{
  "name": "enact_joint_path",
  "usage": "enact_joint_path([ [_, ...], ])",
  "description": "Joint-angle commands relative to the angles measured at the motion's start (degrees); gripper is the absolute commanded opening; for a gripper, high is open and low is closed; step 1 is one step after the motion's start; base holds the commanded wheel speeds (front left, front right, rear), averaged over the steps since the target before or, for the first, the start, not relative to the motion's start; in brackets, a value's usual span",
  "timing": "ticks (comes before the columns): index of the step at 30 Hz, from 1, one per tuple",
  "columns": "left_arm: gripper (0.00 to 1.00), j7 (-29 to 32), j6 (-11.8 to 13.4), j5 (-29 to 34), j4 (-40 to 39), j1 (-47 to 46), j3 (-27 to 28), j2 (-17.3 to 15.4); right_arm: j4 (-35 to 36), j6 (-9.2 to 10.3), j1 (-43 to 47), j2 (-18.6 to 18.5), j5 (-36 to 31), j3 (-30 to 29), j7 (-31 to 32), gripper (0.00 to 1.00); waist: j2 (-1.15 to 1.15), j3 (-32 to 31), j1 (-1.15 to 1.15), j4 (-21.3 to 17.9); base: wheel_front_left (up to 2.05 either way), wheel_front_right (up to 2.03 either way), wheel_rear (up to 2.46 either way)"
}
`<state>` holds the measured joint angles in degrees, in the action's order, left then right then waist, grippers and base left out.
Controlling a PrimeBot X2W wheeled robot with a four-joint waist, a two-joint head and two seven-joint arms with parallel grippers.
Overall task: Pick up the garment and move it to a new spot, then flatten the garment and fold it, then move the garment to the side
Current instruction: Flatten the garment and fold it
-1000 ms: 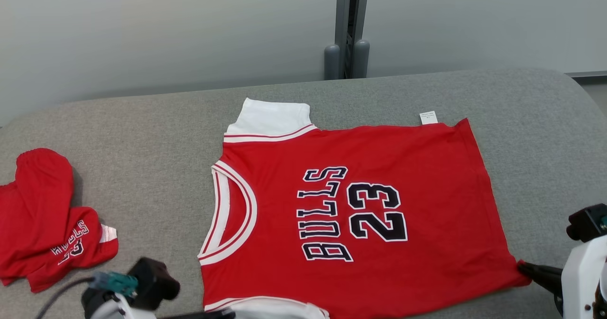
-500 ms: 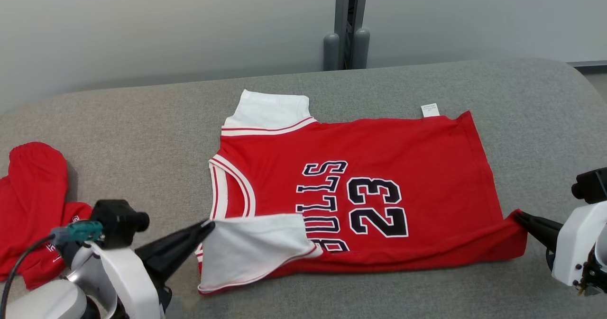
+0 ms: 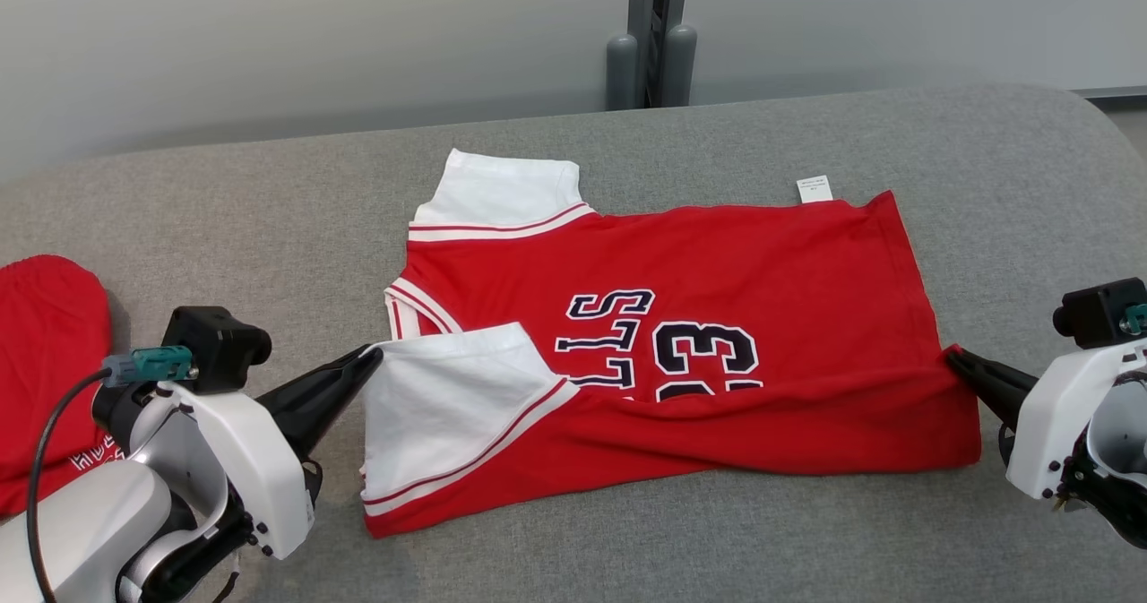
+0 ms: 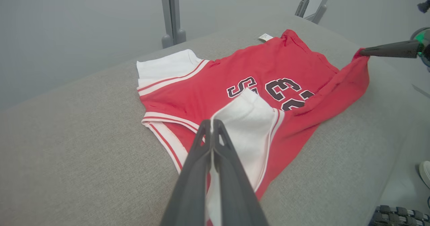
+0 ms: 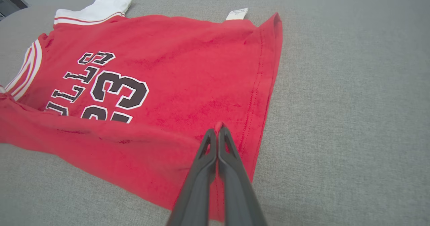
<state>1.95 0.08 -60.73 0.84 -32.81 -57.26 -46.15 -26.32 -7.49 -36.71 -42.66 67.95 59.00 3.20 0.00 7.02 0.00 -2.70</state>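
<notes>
Grey fabric counter point(image 3: 806, 540). Red jersey point(image 3: 762, 271) lies mid-counter, its near edge raised and covering the lower lettering. Second red garment point(image 3: 45, 334) at far left. Left hand point(image 3: 372, 357) pinches the white sleeve point(image 3: 439, 397). Right hand point(image 3: 954, 357) pinches the hem corner.

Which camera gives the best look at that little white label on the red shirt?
The right wrist view: the label looks largest there, sticking out from the far edge of the shirt. The head view shows the label smaller; the left wrist view, small and slanted.
</notes>
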Motion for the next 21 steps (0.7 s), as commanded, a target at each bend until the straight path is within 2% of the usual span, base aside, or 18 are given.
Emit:
enact_joint_path([
  [1, 0.0, 0.68, -0.98, -0.68, 0.79, -1.33, 0.07, 0.19, -0.59, -0.01, -0.77, 0.24, -0.49, 0.04, -0.92, 0.0, 0.0, 0.34, 0.0, -0.08, 0.0, 0.0, 0.0],
  [10, 0.0, 4.9, -4.65, -2.05, 4.56, -4.95, -0.8, 1.31, -3.94, -0.01, -3.03, 2.16, -2.64, 1.31, -3.88, 0.0, 0.0, 1.99, 0.0, -0.76, 0.0, 0.0, 0.0],
  [21, 0.0, 5.98, -6.55, -0.89, 9.15, -8.26, -2.28, 2.97, -7.52, 0.0, -5.48, 4.34, -3.13, 2.84, -6.29, 0.0, 0.0, 4.19, 0.0, -1.56, 0.0, 0.0, 0.0],
])
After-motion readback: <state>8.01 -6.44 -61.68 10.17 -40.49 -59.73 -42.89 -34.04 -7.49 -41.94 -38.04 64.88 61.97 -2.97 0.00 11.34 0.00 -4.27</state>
